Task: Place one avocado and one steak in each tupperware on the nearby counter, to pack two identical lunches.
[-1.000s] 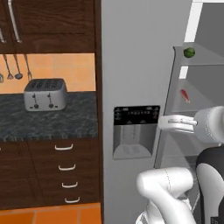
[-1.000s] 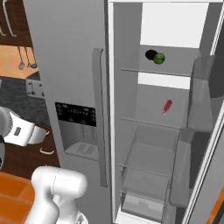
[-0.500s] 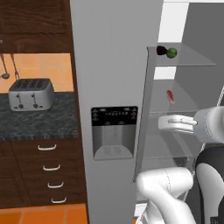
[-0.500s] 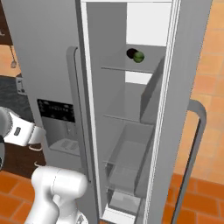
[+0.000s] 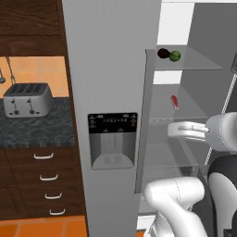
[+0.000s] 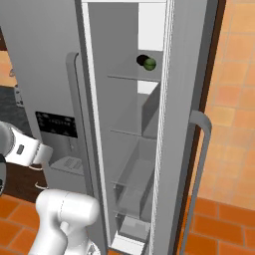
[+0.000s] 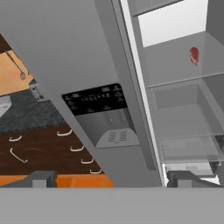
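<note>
On the upper shelf of the open fridge lies a green avocado (image 5: pixel 175 56) (image 6: pixel 149 63) with a darker round one (image 5: pixel 163 53) touching its left side. A red steak (image 5: pixel 174 102) (image 7: pixel 194 54) rests one shelf lower. My gripper (image 7: pixel 113 179) is open with nothing between its fingers. It hovers in front of the fridge (image 5: pixel 172 130), just below the steak's shelf and near the edge of the closed door. The dark speckled counter (image 5: pixel 28 129) (image 7: pixel 26 116) runs off to the left. The tupperware is barely in view.
The closed fridge door (image 5: pixel 111 92) with its dispenser panel (image 5: pixel 112 139) stands left of my hand. A silver toaster (image 5: pixel 27 99) sits on the counter above drawers (image 5: pixel 46 176). The open door with its grey handle (image 6: pixel 196 149) flanks the right. Clear bins (image 7: pixel 188 127) fill the lower fridge.
The whole picture has slid left as the base drove right, so the fridge interior faces the left base view more squarely. The steak has dropped out of the right base view. The gripper stays open.
</note>
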You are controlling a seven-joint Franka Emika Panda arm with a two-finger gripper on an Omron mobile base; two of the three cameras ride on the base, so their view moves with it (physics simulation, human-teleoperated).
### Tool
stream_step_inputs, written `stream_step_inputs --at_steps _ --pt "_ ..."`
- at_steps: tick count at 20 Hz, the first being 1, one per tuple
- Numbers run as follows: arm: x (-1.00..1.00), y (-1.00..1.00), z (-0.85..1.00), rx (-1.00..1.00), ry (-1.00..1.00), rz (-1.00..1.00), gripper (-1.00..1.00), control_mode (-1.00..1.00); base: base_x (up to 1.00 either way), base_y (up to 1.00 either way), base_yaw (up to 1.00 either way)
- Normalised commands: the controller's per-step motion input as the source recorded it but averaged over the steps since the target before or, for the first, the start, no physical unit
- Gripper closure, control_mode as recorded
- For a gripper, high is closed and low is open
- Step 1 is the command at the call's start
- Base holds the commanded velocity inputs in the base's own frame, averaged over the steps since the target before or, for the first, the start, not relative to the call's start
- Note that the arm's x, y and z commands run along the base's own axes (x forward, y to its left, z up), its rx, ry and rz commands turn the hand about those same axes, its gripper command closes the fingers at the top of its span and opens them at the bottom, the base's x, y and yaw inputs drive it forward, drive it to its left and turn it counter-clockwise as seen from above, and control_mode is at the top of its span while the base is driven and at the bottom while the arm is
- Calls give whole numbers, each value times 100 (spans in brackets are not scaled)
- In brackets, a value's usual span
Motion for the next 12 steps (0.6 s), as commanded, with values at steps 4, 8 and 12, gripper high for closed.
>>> stream_step_inputs --at_steps 4,8,12 --pt "0 0 0 0 0 0 -100 100 0 -14 0" --pt "0 0 0 0 0 0 -100 100 0 -47 0" --pt "0 0 0 0 0 0 -100 100 0 -5 0"
